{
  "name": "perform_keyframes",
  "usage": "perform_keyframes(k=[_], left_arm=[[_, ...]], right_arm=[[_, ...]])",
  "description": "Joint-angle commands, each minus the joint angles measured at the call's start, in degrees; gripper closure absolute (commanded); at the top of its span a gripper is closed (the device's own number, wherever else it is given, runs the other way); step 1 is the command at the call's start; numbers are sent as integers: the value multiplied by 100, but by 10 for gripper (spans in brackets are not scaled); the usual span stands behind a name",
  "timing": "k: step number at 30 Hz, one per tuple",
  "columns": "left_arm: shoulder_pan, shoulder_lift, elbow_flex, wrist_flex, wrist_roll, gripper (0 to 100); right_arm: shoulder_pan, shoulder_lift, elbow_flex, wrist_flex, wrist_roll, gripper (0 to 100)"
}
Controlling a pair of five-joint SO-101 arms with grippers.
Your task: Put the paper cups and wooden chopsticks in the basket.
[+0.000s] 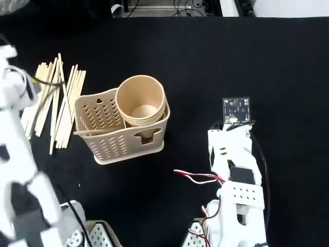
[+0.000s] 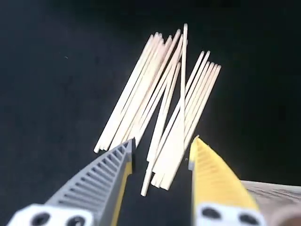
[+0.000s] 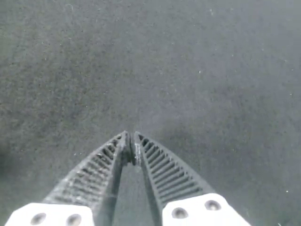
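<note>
Several wooden chopsticks (image 1: 54, 103) lie in a loose pile on the black table, left of the beige basket (image 1: 110, 141). A stack of paper cups (image 1: 141, 100) stands in the basket's right half, and one chopstick (image 1: 97, 132) lies inside it. In the left wrist view my left gripper (image 2: 162, 148) hangs open above the near ends of the chopsticks (image 2: 162, 101), with nothing between its fingers. The left arm (image 1: 15, 154) stands at the table's left edge. My right gripper (image 3: 130, 141) is shut and empty over bare black cloth; the right arm (image 1: 234, 175) rests folded at the lower right.
Red and white wires (image 1: 198, 177) trail from the right arm towards the basket. A corner of the basket (image 2: 275, 190) shows past the left gripper's yellow finger. Black cloth (image 1: 247, 62) covers the table.
</note>
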Motion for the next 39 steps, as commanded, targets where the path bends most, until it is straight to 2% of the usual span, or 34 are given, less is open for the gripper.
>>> perform_keyframes(k=[1,9,17,21,25,28,31,35,39], left_arm=[[-48,1415,-787,88,-475,801],[-57,4229,-2070,88,-1345,802],[-75,6532,-4101,158,-1327,802],[-40,7288,-5130,624,-1336,848],[31,7789,-6079,1143,-1354,979],[66,7991,-6738,1618,-1336,971],[13,8053,-7037,1618,-1327,971],[-4,7842,-6958,1626,-1284,972],[48,7182,-6378,1626,-782,972]], right_arm=[[-79,31,-22,-114,18,986],[-79,31,-22,-114,18,986],[-79,31,-22,-114,18,986],[-79,31,-22,-114,18,986],[-79,31,-22,-114,18,986],[-79,31,-22,-114,18,986],[-79,31,-22,-114,18,986],[-79,31,-22,-114,18,986],[-79,31,-22,-114,18,986]])
